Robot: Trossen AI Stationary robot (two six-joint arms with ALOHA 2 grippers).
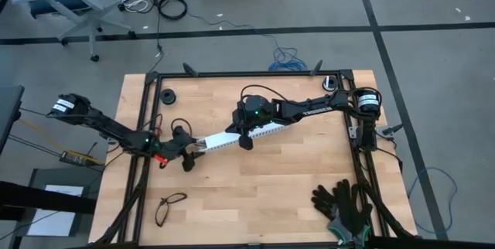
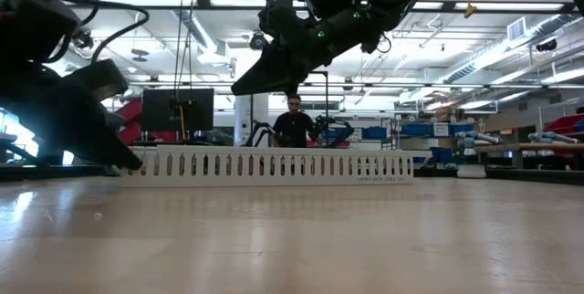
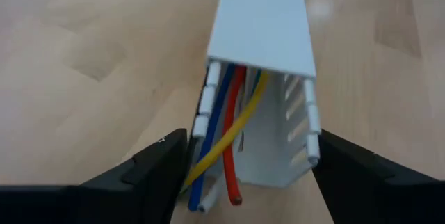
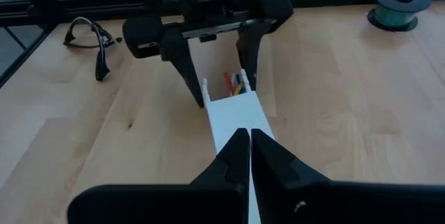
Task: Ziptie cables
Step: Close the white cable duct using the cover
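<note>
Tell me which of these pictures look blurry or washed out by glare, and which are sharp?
Left wrist view: soft all over, the coloured cables in the white rail smeared, a pale glare patch on the table. Low view: backlit by ceiling lights, so the left gripper and right gripper are near silhouettes. Right wrist view: far end fairly crisp, the nearby shut fingers blurred. High view: evenly lit, sharpest.

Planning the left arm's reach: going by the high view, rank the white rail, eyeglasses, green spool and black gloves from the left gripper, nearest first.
From the left gripper:
1. White rail, at its fingertips.
2. Eyeglasses, near table edge.
3. Green spool, far edge; nearly tied with the eyeglasses.
4. Black gloves, right near corner.
</note>
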